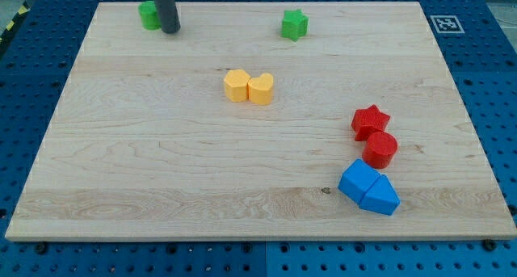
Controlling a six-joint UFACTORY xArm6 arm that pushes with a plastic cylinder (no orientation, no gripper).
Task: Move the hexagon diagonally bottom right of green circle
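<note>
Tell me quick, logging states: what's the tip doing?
My tip: holds nothing, touching or just right of the green circle, far from the yellow hexagon.

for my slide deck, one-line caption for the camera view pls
My tip beside the green circle at the board's top left; yellow hexagon waits mid-board.

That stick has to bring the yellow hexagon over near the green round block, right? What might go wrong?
My tip sits right beside the green circle at the view's top left, so leaving carelessly could nudge it. The yellow hexagon touches the yellow heart, so a push from the view's right would likely drag the heart along. The circle is also near the board's top edge.
</note>
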